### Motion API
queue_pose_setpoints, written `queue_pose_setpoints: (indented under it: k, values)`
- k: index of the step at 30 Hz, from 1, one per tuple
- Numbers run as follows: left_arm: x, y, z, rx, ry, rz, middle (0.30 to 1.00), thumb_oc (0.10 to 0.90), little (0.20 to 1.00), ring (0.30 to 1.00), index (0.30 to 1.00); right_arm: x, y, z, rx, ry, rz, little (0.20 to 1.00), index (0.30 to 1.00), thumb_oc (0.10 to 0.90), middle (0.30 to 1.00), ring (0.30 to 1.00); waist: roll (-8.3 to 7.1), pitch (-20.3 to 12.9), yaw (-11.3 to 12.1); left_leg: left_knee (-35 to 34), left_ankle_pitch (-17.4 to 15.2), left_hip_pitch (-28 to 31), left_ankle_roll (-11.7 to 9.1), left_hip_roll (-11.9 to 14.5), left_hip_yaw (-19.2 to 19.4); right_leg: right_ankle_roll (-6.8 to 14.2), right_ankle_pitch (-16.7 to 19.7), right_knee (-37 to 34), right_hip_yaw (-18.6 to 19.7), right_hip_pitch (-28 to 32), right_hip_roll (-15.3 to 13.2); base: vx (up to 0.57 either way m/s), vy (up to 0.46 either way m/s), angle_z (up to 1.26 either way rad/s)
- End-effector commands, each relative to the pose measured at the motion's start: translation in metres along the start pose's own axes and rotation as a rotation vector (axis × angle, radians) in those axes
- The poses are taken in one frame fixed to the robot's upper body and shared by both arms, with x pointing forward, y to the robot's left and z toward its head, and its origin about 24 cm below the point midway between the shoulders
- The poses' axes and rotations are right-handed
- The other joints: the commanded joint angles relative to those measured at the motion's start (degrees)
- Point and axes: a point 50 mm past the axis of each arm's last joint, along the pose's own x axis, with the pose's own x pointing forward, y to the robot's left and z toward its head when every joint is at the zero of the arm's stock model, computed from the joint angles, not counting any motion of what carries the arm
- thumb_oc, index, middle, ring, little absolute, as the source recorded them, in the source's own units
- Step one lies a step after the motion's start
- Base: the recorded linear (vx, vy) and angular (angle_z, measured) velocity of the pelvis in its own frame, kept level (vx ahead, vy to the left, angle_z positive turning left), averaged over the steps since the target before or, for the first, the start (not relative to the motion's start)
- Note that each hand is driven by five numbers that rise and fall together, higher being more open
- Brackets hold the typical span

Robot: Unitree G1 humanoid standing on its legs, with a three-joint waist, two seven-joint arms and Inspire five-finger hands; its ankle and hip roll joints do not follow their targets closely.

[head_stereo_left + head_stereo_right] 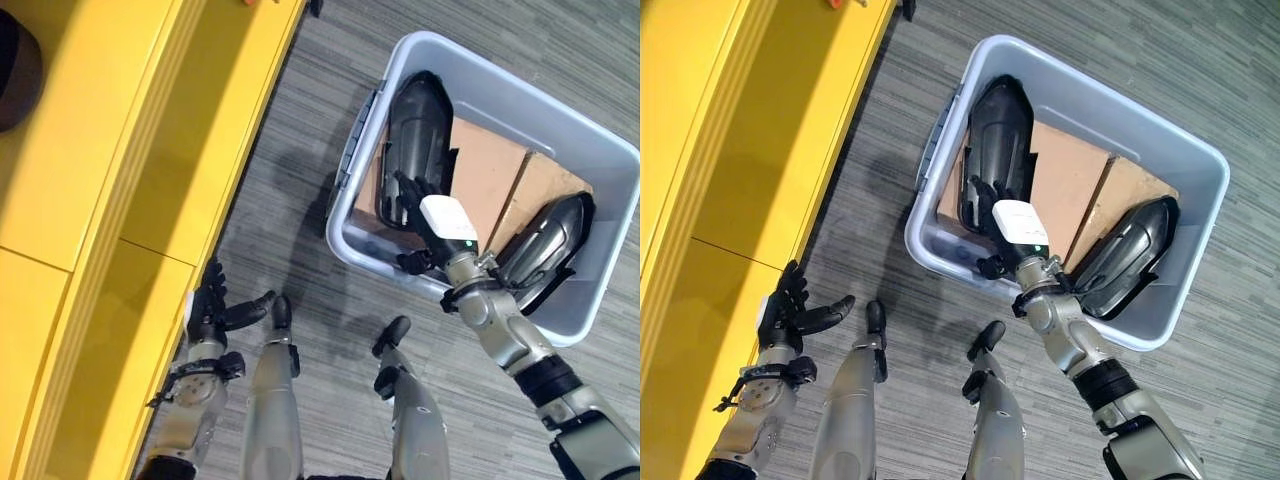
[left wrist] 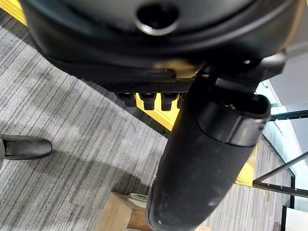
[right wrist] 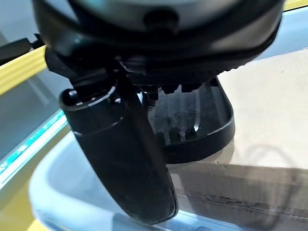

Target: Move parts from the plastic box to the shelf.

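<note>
Fingers of your right hand (image 1: 425, 205) spread over the black part (image 1: 420, 125) at the plastic box's (image 1: 520, 100) shelf-side edge, seemingly poised to grasp; left hand (image 1: 212, 310) relaxed beside the yellow shelf (image 1: 120, 200).

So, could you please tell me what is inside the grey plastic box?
Inside the grey plastic box lie two dark curved parts on brown cardboard sheets. The right hand reaches over one part; the box floor is covered.

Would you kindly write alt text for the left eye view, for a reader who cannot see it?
The robot's right hand reaches into a grey plastic box on the carpet, fingers over one of two black parts; cardboard lines the box. The left hand hangs open beside a yellow shelf.
</note>
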Motion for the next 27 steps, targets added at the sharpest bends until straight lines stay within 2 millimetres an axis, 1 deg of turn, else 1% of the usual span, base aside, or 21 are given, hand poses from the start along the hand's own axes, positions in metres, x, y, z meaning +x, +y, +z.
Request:
queue_pose_setpoints:
  k: [1, 4, 10, 12, 15, 16, 17, 18, 24, 27]
  values:
    - [-0.006, -0.009, 0.031, -0.059, -0.183, -0.034, 1.000, 0.900, 1.000, 1.000, 1.000, 0.016, -0.043, 0.011, -0.032, -0.081, -0.210, 1.000, 1.000, 0.900, 1.000, 1.000, 3.16, -0.91, 0.40, -2.79, -1.07, 2.25, -0.60, -0.34, 0.18, 5.82, -5.21, 8.12, 1.40, -0.04, -2.97, 0.06, 0.004, -0.01]
    - [-0.005, -0.011, 0.031, -0.058, -0.185, -0.036, 1.000, 0.900, 1.000, 1.000, 1.000, 0.020, -0.045, -0.001, -0.093, -0.030, -0.223, 1.000, 1.000, 0.900, 1.000, 1.000, 3.82, -0.91, 0.38, -2.45, -1.11, 0.82, -0.61, -0.54, 0.20, 5.84, -5.30, 8.53, 1.61, -1.51, -3.17, 0.00, 0.009, 0.04]
    - [-0.006, -0.015, 0.030, -0.064, -0.183, -0.051, 1.000, 0.900, 1.000, 1.000, 1.000, 0.020, -0.046, -0.018, -0.139, 0.047, -0.242, 1.000, 1.000, 0.900, 1.000, 1.000, 4.98, -0.91, 0.04, -1.91, -1.00, -1.33, -0.50, -0.65, 0.28, 5.76, -5.38, 9.43, 2.09, -4.04, -3.54, 0.00, 0.001, -0.01]
    - [-0.005, -0.017, 0.029, -0.066, -0.181, -0.052, 1.000, 0.900, 1.000, 1.000, 1.000, 0.021, -0.043, -0.023, -0.141, 0.076, -0.236, 1.000, 1.000, 0.900, 1.000, 1.000, 5.33, -0.91, 0.01, -1.74, -0.94, -1.98, -0.48, -0.71, 0.28, 5.73, -5.43, 9.73, 2.26, -4.86, -3.61, 0.00, 0.000, 0.00]
    - [-0.005, -0.020, 0.026, -0.067, -0.168, -0.060, 1.000, 0.900, 1.000, 1.000, 1.000, 0.022, -0.031, -0.028, -0.153, 0.101, -0.179, 1.000, 1.000, 0.900, 1.000, 1.000, 5.75, -0.91, -0.09, -1.81, -0.79, -2.76, -0.48, -0.77, 0.26, 5.60, -5.61, 10.16, 2.55, -6.00, -3.64, 0.00, -0.004, -0.04]
    - [-0.005, -0.020, 0.027, -0.071, -0.171, -0.061, 1.000, 0.900, 1.000, 1.000, 1.000, 0.023, -0.028, -0.027, -0.154, 0.101, -0.160, 0.498, 0.498, 0.541, 0.498, 0.498, 5.84, -0.91, -0.16, -1.80, -0.74, -2.91, -0.47, -0.77, 0.23, 5.58, -5.66, 10.34, 2.54, -6.29, -3.70, 0.00, -0.006, -0.06]
    - [-0.004, -0.021, 0.026, -0.073, -0.167, -0.062, 1.000, 0.900, 1.000, 1.000, 1.000, 0.022, -0.025, -0.028, -0.156, 0.106, -0.147, 0.451, 0.451, 0.508, 0.451, 0.451, 5.94, -0.91, -0.17, -1.87, -0.68, -2.99, -0.47, -0.78, 0.22, 5.55, -5.70, 10.31, 2.61, -6.41, -3.71, 0.00, 0.000, 0.00]
    - [-0.004, -0.022, 0.025, -0.076, -0.163, -0.062, 1.000, 0.900, 1.000, 1.000, 1.000, 0.022, -0.020, -0.028, -0.157, 0.110, -0.129, 0.300, 0.300, 0.400, 0.300, 0.300, 6.00, -0.91, -0.20, -1.92, -0.64, -3.01, -0.46, -0.79, 0.19, 5.51, -5.74, 10.38, 2.55, -6.51, -3.70, 0.00, 0.000, 0.00]
    - [-0.003, -0.022, 0.026, -0.089, -0.165, -0.045, 1.000, 0.900, 1.000, 1.000, 1.000, 0.017, 0.001, -0.026, -0.114, 0.129, -0.067, 0.300, 0.300, 0.400, 0.300, 0.300, 6.09, -0.91, -0.79, -2.29, -0.51, -2.60, -0.54, -0.80, 0.28, 5.52, -5.88, 10.75, 2.72, -6.68, -3.78, 0.00, 0.000, 0.00]
    - [-0.003, -0.022, 0.026, -0.092, -0.165, -0.043, 1.000, 0.900, 1.000, 1.000, 1.000, 0.015, 0.004, -0.027, -0.107, 0.136, -0.062, 0.300, 0.300, 0.400, 0.300, 0.300, 6.04, -0.91, -0.87, -2.45, -0.47, -2.29, -0.60, -0.81, 0.30, 5.52, -5.86, 10.65, 2.66, -6.43, -3.79, 0.00, 0.000, 0.00]
